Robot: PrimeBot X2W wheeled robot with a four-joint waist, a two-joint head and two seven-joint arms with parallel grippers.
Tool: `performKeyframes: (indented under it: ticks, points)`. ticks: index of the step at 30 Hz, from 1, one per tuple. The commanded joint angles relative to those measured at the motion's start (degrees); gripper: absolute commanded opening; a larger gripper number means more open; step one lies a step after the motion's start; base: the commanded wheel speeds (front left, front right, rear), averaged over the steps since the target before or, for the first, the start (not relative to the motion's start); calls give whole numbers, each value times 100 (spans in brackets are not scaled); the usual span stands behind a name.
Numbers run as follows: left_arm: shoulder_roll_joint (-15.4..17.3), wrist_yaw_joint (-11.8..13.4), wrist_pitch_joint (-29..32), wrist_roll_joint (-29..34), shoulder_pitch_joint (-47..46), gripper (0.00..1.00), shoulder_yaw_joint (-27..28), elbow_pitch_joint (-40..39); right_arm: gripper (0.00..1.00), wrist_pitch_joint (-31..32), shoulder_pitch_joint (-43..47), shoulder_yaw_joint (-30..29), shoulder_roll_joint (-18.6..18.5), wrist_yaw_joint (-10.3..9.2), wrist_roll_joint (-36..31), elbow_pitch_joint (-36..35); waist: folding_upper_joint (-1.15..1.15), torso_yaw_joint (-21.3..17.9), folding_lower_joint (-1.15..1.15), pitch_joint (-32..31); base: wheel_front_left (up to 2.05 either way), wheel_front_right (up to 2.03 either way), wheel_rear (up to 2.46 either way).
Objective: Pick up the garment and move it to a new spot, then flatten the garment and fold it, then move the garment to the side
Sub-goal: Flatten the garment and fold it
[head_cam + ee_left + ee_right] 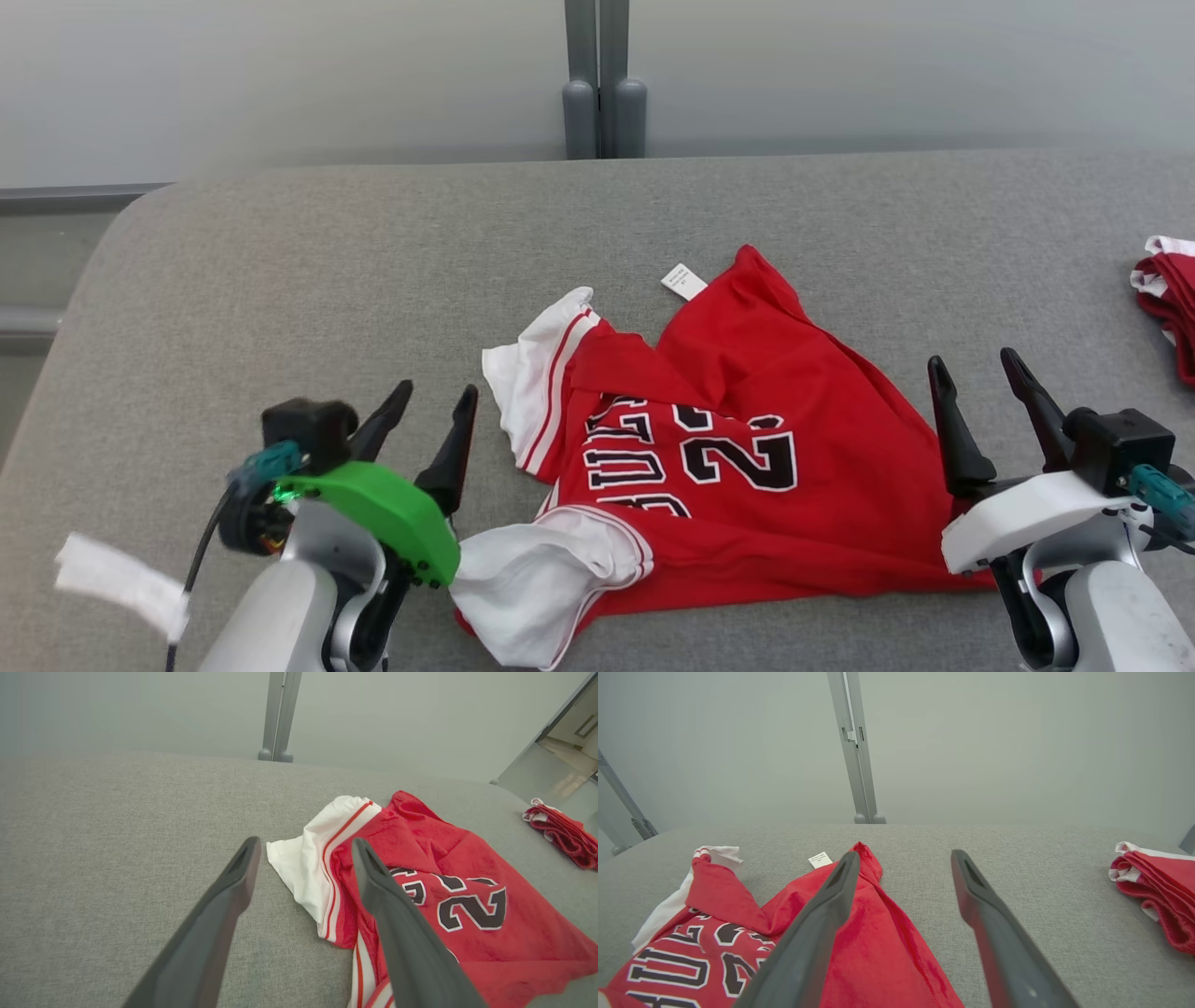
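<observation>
Hovering released and empty beside the crumpled garment (747, 439), both jaws risk pinching one layer and lifting it twisted.

You've got the garment (747, 448) on the table (280, 261), left gripper (437, 387) and right gripper (973, 359) flanking it, cloth bundle (1167, 299) far right.

Head camera looks down on the garment (747, 373); both wrist cameras view it low, from either side.

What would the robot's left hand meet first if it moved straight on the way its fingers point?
Probably the jersey's white sleeve, just ahead of the left hand; height is unclear, so it might touch the grey cushion first.
</observation>
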Motion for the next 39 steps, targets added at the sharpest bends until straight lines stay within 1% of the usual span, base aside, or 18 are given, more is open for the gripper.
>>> performKeyframes:
  ticks: [1,5,9,13,18,19,20,25,30,35,37,39]
  points:
    - [9,-57,321,-70,-227,100,-79,160,100,-18,-82,31,-27,1,36,40,0,-143,0,121,0,0,0]
    - [-31,-242,1361,-323,-781,100,-349,811,100,-45,-213,85,-14,1,45,129,0,-344,0,259,0,0,0]
    - [-78,-335,1994,-545,-1258,100,-442,1529,100,-54,-306,97,-25,1,38,195,0,-558,0,410,0,0,0]
    - [-120,-421,2305,-673,-1653,100,-534,2193,100,-54,-356,96,-27,1,8,249,0,-704,0,537,0,0,0]
    - [-216,-487,2320,-807,-2031,100,-691,2740,100,-84,-410,140,3,1,19,323,0,-783,0,601,0,0,0]
    - [-223,-495,2300,-819,-2073,40,-718,2806,100,-89,-414,144,6,1,20,334,0,-790,0,599,0,0,0]
    - [-234,-502,2270,-828,-2114,0,-749,2869,100,-95,-419,143,3,1,24,352,0,-796,0,593,0,0,0]
    - [-189,-513,2068,-840,-2312,0,-858,2997,100,-100,-394,107,4,1,11,420,0,-767,0,537,0,0,0]
    - [-54,-500,1679,-776,-2556,0,-761,3072,100,-91,-418,142,47,1,-7,434,0,-772,0,528,0,0,0]
    - [214,-374,1283,-564,-3073,0,-659,3258,100,-92,-495,194,18,1,15,385,0,-905,0,753,0,0,0]
    - [311,-257,1097,-413,-3326,0,-633,3423,100,-65,-536,203,-4,1,-6,356,0,-967,0,874,0,0,0]
    - [334,-183,942,-342,-3566,0,-631,3637,100,-49,-592,231,-29,1,-10,334,0,-1038,0,983,0,0,0]
